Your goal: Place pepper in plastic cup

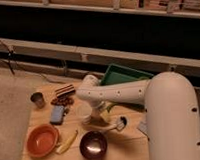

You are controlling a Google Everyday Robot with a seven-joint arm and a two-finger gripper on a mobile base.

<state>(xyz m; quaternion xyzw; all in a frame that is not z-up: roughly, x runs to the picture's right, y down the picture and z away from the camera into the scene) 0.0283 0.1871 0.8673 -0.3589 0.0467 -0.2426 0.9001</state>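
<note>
My gripper points down over the wooden table, just beside the short cream plastic cup, and I cannot tell whether it is spread or pinching anything. What looks like the small dark-green pepper shows as a sliver just right of it, under my white arm. A round orange bowl and a dark glossy bowl sit nearer the front edge.

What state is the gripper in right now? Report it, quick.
Gripper: hangs over the plastic cup mid-table; open, closed or holding something cannot be told.
</note>
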